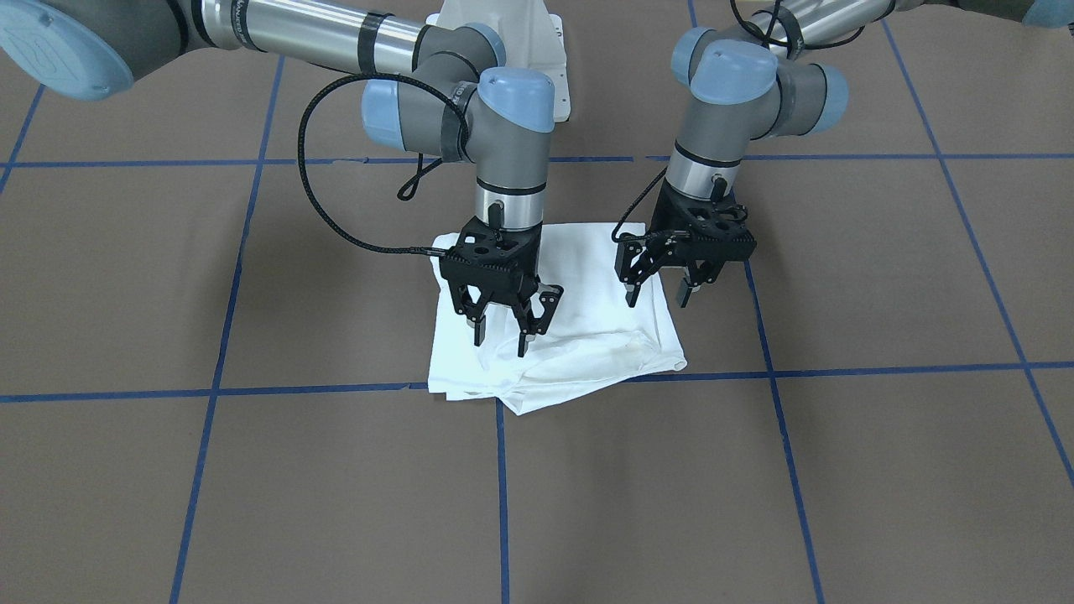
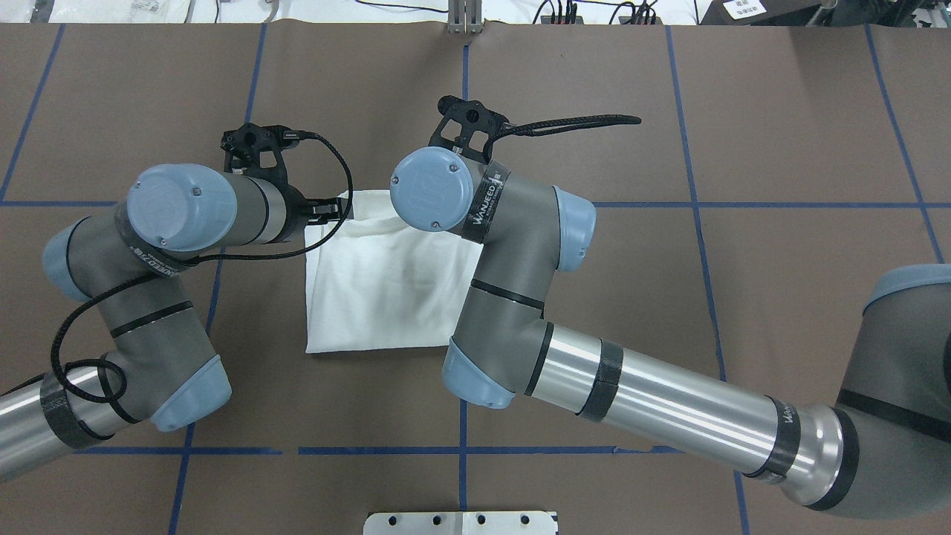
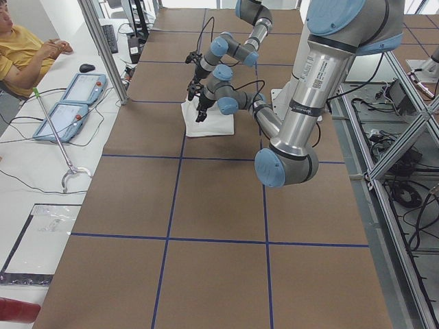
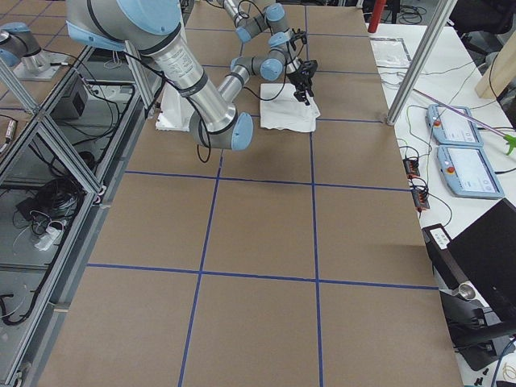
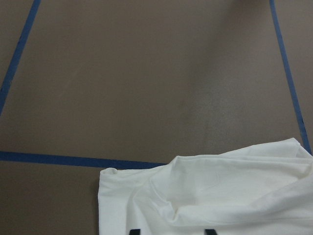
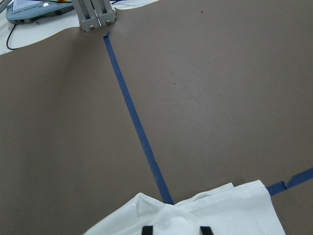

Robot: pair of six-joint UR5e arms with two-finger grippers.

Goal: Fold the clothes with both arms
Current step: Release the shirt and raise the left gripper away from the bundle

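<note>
The white long-sleeved T-shirt (image 1: 587,335) lay folded into a rumpled, roughly square bundle at the centre of the front-facing frame. It rested on the brown table (image 1: 336,319), with its lower edge on one of the blue tape lines (image 1: 881,367). Left of centre in that frame, the right gripper (image 1: 501,340) hung over the bundle's lower-left part, fingers spread and nothing between them. Its tips hovered clear of the fabric. Right of centre, the left gripper (image 1: 657,295) was likewise spread and empty, poised over the shirt's right edge. Both wrist views showed creased white cloth along the bottom of the frame.
</note>
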